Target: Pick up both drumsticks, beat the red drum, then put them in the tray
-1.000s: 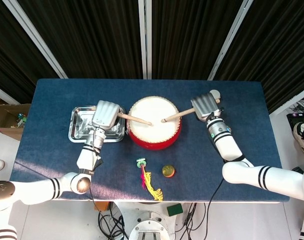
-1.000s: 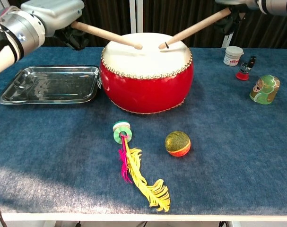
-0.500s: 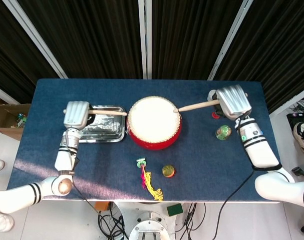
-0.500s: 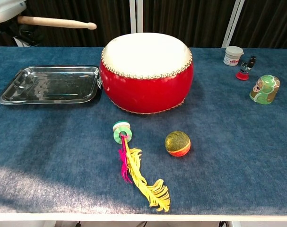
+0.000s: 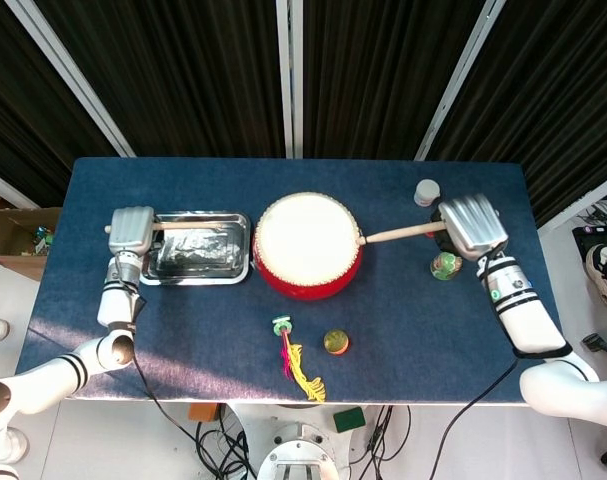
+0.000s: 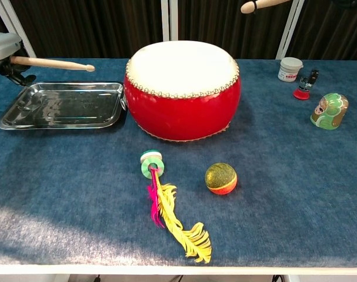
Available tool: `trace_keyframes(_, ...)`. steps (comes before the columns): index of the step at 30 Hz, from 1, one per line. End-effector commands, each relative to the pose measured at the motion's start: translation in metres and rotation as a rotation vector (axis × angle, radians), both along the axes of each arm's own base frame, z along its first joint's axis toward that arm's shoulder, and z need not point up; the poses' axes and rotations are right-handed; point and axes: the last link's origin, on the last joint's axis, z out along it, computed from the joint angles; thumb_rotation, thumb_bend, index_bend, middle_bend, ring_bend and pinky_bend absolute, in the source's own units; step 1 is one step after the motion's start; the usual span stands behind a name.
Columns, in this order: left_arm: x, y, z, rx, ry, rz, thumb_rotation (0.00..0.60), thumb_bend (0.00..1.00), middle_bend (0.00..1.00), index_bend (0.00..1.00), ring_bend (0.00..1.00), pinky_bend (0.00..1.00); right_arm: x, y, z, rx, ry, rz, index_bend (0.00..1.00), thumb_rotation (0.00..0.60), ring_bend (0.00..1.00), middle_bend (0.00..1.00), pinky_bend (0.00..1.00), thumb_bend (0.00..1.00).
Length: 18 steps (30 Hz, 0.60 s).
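Left hand [image 5: 131, 229] grasping a drumstick [image 5: 188, 226] above the tray [image 5: 237, 263]; right hand [image 5: 472, 226], at the drum's [image 5: 308, 243] three o'clock, grasping its stick [image 5: 398, 234]: high release risks bounce-out.

I see a red drum [image 6: 182, 108] with a cream skin, pale wooden drumsticks [image 6: 52, 63], a silver tray [image 6: 60, 106], a dark blue bench [image 6: 296, 176], and a yellow-pink feather shuttlecock [image 6: 172, 217].

The tray [image 6: 60, 106] is shiny metal, the drumsticks [image 6: 52, 63] are plain wood, the table [image 6: 296, 188] has matt cloth.
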Motion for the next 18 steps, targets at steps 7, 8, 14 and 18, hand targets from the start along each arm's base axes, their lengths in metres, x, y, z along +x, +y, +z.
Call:
trace_keyframes(7,-0.012,0.001,-0.010,-0.047,-0.025,0.066,0.600,0.24,0.59,0.52,0.61,0.96,0.004,-0.006,-0.014,0.031,0.003,-0.002,1.00,0.600,1.00,1.00,1.00,0.96)
trace_keyframes(8,-0.013,-0.001,-0.009,-0.057,-0.030,0.069,0.600,0.21,0.52,0.44,0.53,0.87,0.004,-0.008,-0.017,0.038,0.017,-0.002,1.00,0.600,1.00,1.00,1.00,0.96)
trace_keyframes(14,-0.006,-0.010,0.008,-0.010,-0.105,0.041,0.600,0.12,0.23,0.18,0.21,0.36,0.018,-0.017,-0.037,0.074,0.065,0.017,1.00,0.600,1.00,1.00,1.00,0.96)
trace_keyframes(18,0.010,-0.022,0.025,0.007,-0.154,-0.030,0.600,0.12,0.22,0.17,0.21,0.35,0.037,-0.023,-0.052,0.090,0.046,0.038,1.00,0.600,1.00,1.00,1.00,0.96)
